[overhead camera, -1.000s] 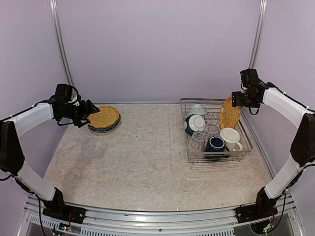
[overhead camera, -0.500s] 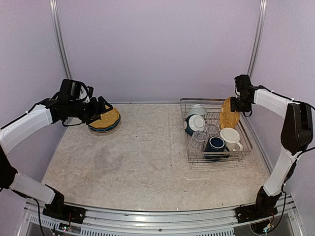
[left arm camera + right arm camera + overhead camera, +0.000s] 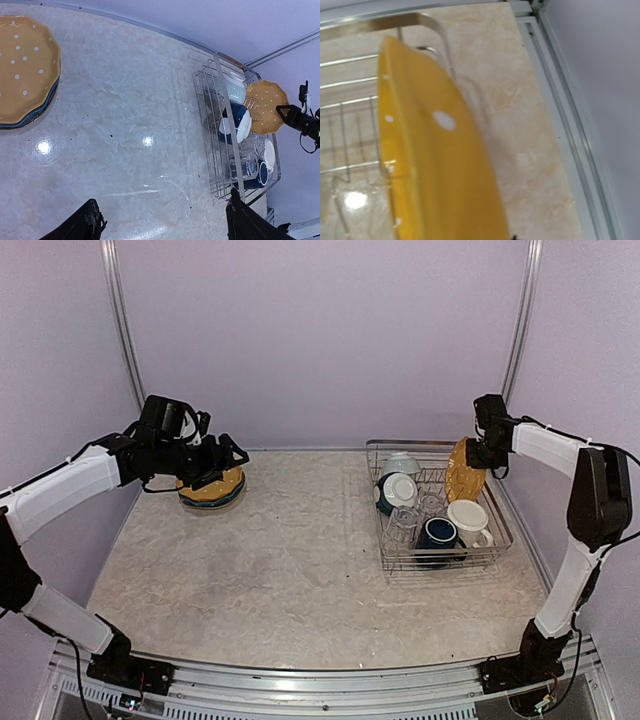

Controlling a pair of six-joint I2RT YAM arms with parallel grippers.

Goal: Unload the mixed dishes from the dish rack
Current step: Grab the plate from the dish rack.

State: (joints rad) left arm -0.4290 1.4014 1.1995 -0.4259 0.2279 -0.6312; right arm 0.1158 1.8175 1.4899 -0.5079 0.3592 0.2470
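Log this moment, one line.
left gripper: open, near plate stack | right gripper: at yellow plate in dish rack, grip unclear

Shiny metal-wire dish rack (image 3: 440, 562), glossy marbled table (image 3: 280, 560)

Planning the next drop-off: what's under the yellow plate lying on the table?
A blue plate, only its rim showing beneath the yellow dotted plate. Its face, and anything else between or below them, is covered.
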